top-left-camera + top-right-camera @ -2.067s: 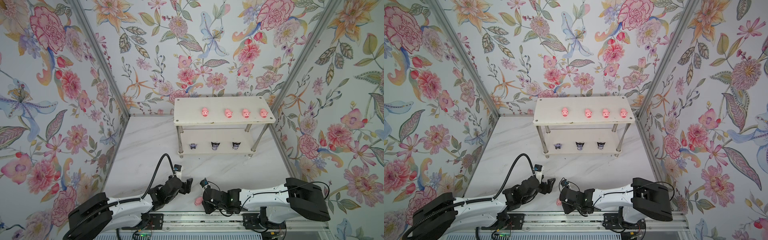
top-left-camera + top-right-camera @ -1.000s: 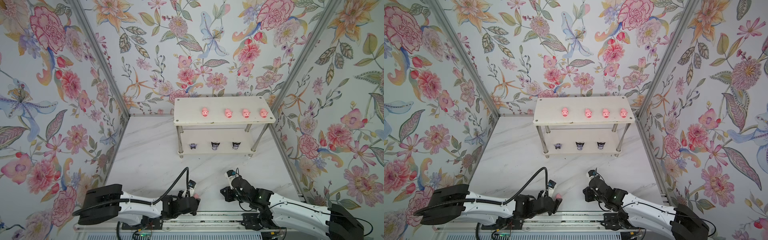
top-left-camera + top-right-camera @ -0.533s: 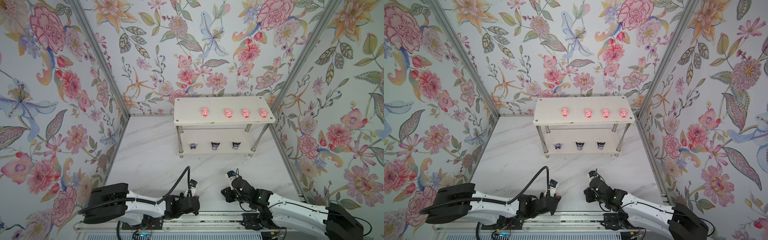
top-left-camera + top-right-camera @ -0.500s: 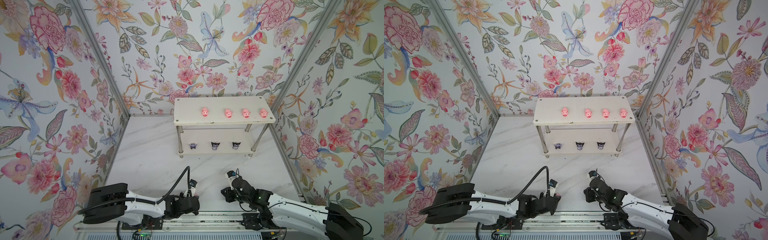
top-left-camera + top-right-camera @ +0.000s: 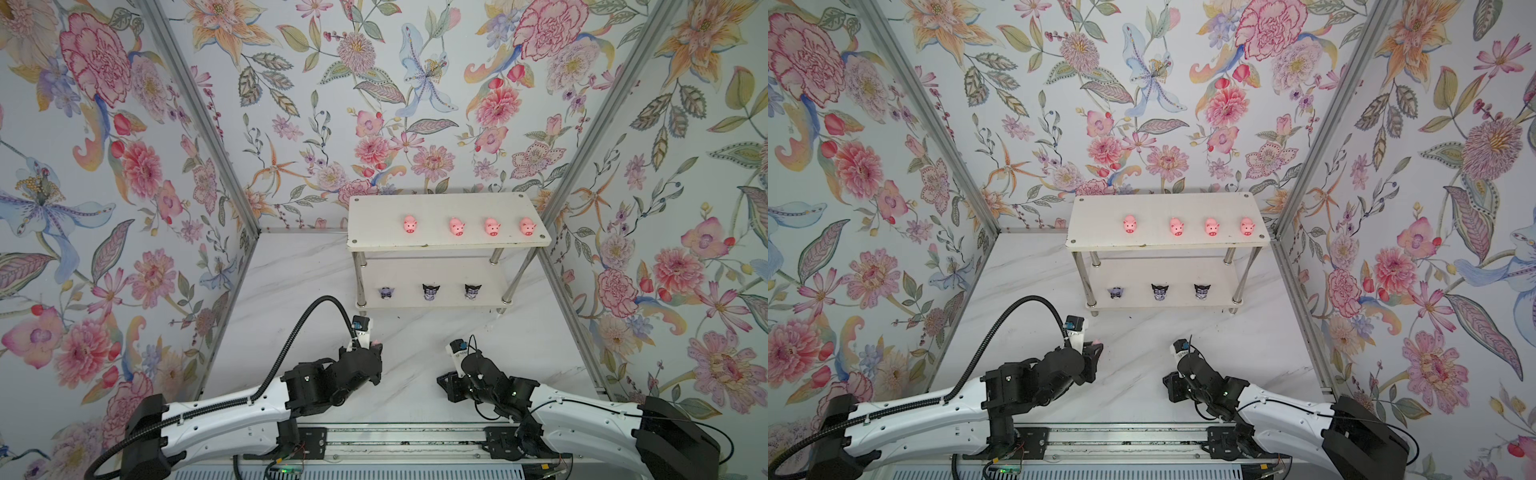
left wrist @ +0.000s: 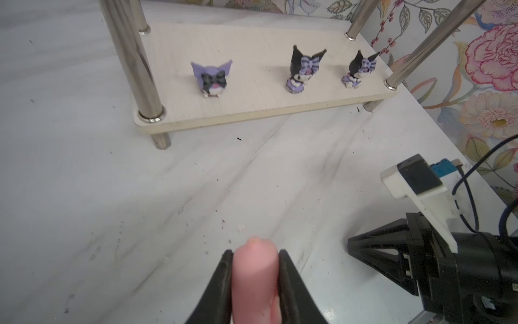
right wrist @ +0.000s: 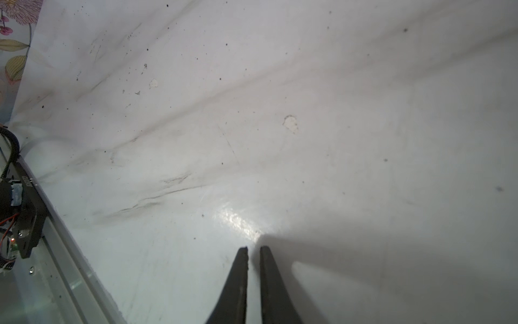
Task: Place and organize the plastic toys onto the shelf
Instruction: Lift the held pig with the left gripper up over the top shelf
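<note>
My left gripper (image 6: pixel 255 254) is clamped on the one pig (image 6: pixel 255 280) not on the shelf (image 5: pixel 440 205), pinching its sides near the front of the surface (image 6: pixel 140 196), left of the middle. My right gripper (image 7: pixel 253 249) has its jaws drawn together on nothing, low over bare marble on the right. The shelf stands at the far side. Four pigs (image 5: pixel 457 227) line its top board and three purple-and-black figurines (image 5: pixel 431 291) its lower one.

I judge the grip to be the weak point. The pig is smooth and rounded, held only by the tips, so it could twist or squirt out as I lift and reach. On the way up I could clip the top board's near edge or a chrome leg (image 6: pixel 134 61). Setting down, I could nudge a standing pig out of the row. My right gripper sits just beside my path, so a careless swing could make the arms meet.

The held pig is blurred and cut off by the wrist view's edge, so I cannot tell which way its snout faces. In both top views only a pink sliver shows past my wrist. The top board does not hide the far part of the lower one.
</note>
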Action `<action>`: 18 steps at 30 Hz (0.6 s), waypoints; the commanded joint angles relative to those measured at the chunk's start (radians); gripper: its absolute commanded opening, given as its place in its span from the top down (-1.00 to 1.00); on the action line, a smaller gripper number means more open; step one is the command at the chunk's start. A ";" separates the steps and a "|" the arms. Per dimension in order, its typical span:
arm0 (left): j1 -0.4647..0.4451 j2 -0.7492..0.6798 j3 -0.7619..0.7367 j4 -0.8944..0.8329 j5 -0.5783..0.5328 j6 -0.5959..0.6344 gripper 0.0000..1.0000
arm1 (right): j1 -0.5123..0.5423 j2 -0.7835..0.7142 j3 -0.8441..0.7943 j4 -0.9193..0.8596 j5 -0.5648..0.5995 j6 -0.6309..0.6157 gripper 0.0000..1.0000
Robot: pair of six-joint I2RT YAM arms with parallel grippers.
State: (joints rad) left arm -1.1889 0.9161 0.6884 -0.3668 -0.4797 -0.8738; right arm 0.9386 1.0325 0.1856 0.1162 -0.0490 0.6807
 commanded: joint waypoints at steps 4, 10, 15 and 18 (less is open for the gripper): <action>0.114 0.051 0.269 -0.185 -0.052 0.269 0.38 | -0.008 0.242 0.031 0.085 -0.065 -0.059 0.76; 0.303 0.173 0.497 -0.214 0.029 0.433 0.40 | -0.001 0.521 0.053 0.282 -0.162 -0.060 0.85; 0.337 0.261 0.712 -0.266 0.010 0.498 0.40 | 0.000 0.687 0.043 0.470 -0.242 -0.030 0.91; 0.352 0.314 0.815 -0.276 -0.006 0.544 0.39 | 0.009 0.684 0.065 0.446 -0.249 -0.039 0.92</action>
State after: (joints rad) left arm -0.8562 1.2022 1.4223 -0.6018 -0.4755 -0.4168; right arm 0.9344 1.6463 0.3016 0.8135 -0.2893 0.6426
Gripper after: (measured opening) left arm 0.303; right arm 0.048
